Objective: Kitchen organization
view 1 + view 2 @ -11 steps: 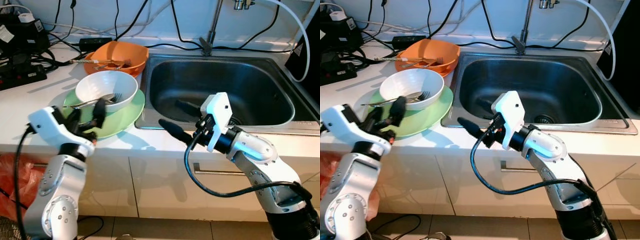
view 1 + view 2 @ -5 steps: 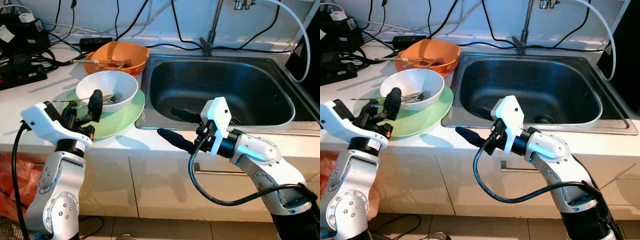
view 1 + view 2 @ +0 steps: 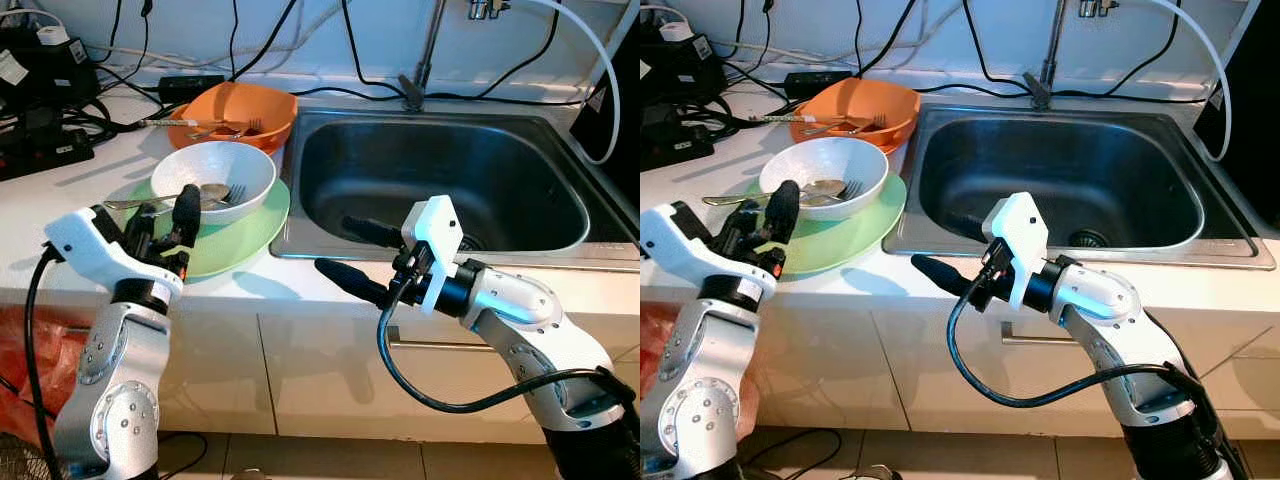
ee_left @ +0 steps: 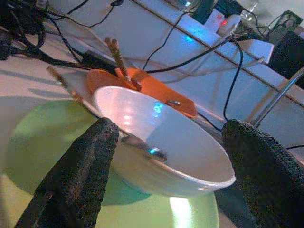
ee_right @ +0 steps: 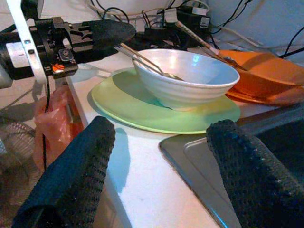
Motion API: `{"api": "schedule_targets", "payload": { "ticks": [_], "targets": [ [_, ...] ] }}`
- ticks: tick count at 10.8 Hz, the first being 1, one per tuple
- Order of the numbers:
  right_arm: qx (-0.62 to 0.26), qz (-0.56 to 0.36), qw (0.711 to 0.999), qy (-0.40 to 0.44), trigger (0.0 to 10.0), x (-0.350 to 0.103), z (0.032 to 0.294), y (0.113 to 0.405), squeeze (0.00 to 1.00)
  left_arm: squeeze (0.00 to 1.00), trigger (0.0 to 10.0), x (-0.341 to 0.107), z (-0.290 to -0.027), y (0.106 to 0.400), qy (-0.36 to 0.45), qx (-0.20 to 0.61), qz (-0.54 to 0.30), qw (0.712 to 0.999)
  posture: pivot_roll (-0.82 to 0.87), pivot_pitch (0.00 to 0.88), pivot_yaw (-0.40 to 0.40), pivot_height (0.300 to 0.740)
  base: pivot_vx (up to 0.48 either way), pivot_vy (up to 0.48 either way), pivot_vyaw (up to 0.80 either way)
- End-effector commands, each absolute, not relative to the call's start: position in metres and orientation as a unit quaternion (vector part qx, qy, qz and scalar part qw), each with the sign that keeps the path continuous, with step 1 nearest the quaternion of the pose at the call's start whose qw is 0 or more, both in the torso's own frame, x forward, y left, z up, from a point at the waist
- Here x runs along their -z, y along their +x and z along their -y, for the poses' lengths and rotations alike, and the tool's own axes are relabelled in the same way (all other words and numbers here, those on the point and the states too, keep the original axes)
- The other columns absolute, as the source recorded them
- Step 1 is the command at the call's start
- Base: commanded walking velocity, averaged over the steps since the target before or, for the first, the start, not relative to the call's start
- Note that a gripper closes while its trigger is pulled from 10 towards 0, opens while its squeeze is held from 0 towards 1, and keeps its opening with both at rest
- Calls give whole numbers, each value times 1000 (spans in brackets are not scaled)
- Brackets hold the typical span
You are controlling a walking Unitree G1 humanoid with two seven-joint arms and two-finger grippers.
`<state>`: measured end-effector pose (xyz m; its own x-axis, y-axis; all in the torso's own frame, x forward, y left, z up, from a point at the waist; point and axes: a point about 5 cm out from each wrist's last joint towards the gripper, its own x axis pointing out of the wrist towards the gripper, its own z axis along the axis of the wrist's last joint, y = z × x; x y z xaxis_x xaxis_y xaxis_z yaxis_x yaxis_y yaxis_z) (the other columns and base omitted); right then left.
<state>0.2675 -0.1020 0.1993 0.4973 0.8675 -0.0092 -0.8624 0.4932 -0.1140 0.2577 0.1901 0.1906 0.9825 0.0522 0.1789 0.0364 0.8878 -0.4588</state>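
Left eye view: left claw point(image 3: 160, 215) now nearer white bowl point(image 3: 213, 178).

Head stereo pair looks forward and down from above the surface's near edge; both eyes share the white bowl point(image 3: 213, 176), green plate point(image 3: 245, 231) and sink point(image 3: 1070, 180). Left wrist cam sits low and close, facing the bowl from the near side. Right wrist cam faces left across the surface, sharing the bowl, plate and orange bowl point(image 5: 266, 71).
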Motion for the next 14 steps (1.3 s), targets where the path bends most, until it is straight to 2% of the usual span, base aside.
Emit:
{"api": "schedule_targets", "payload": {
  "ticks": [1,7,8,9,12,14],
  "targets": [
    [-513,29,856,-53,10000,-202,100,263,0,0,10000,-187,-192,258,-227,-15,86,970,125,44,4,740,0,0,0],
    [-519,26,853,-51,10000,-201,99,261,0,0,10000,-184,-196,259,-218,-37,85,971,124,50,2,740,0,0,0],
    [-518,26,854,-51,10000,-200,99,262,0,0,4235,-187,-194,261,-232,-32,95,968,122,48,2,740,0,0,0],
    [-516,26,854,-50,10000,-200,99,262,0,0,0,-190,-189,263,-239,-17,101,966,122,48,3,740,0,0,0],
    [-515,24,855,-48,10000,-199,98,262,0,0,0,-192,-186,265,-241,-6,105,965,121,44,6,740,0,0,0],
    [-532,14,845,-44,10000,-197,98,258,0,0,0,-192,-186,265,-241,-5,107,965,123,42,6,740,0,0,0]
  ]
}}
